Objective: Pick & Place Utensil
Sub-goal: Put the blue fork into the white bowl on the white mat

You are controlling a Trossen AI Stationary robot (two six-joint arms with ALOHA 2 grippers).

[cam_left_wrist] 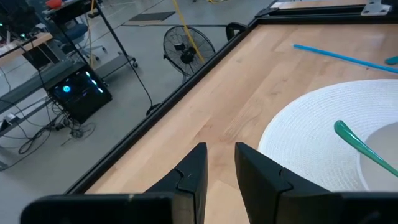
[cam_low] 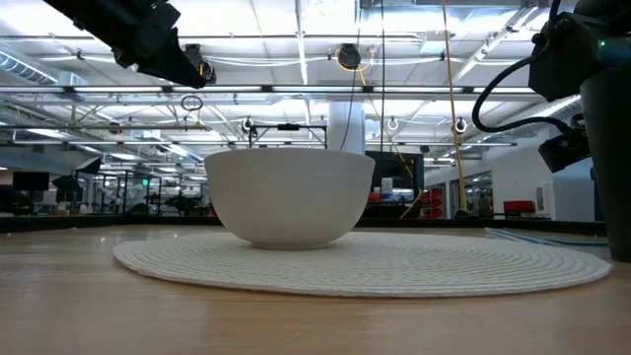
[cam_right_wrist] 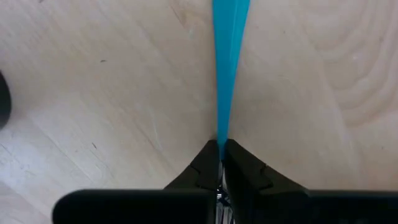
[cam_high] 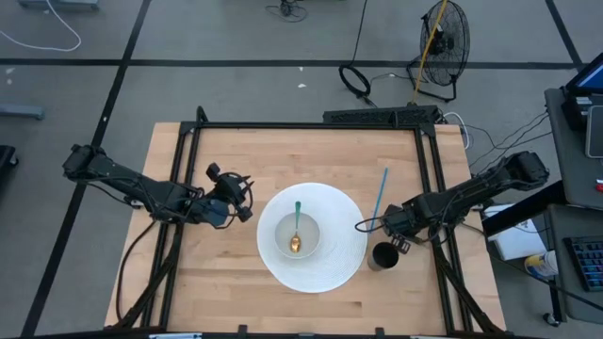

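Right gripper (cam_right_wrist: 220, 149), seen closest in its own wrist view: both dark fingers pressed together on the neck of a utensil with a blue handle and a silver metal head. Handle runs straight away from the fingertips and lies flat on the bare wooden table (cam_right_wrist: 99, 93). In the high view the same utensil (cam_high: 380, 196) lies right of the mat, angled slightly, with the right gripper (cam_high: 377, 224) at its neck.

Left gripper (cam_left_wrist: 221, 155): fingers parted by a narrow gap, holding nothing, hovering over bare wood just beside the mat's left edge. High view places it (cam_high: 240, 201) left of the mat, clear of the bowl.

Black cup (cam_high: 382, 255) stands upright at the mat's right edge, nearer the front of the table than the right gripper and close to it.

Round white woven placemat (cam_high: 339, 247) sits at table centre. White bowl (cam_high: 281, 229) rests on it, slightly left of the mat's middle. Inside the bowl: spoon (cam_high: 296, 231) with a green handle and a gold-coloured head, handle pointing toward the far edge and leaning over the rim. In the low view the bowl (cam_low: 289, 195) stands upright on the mat (cam_low: 473, 264).

Beyond the far table edge, on the floor: a round fan (cam_high: 443, 45).
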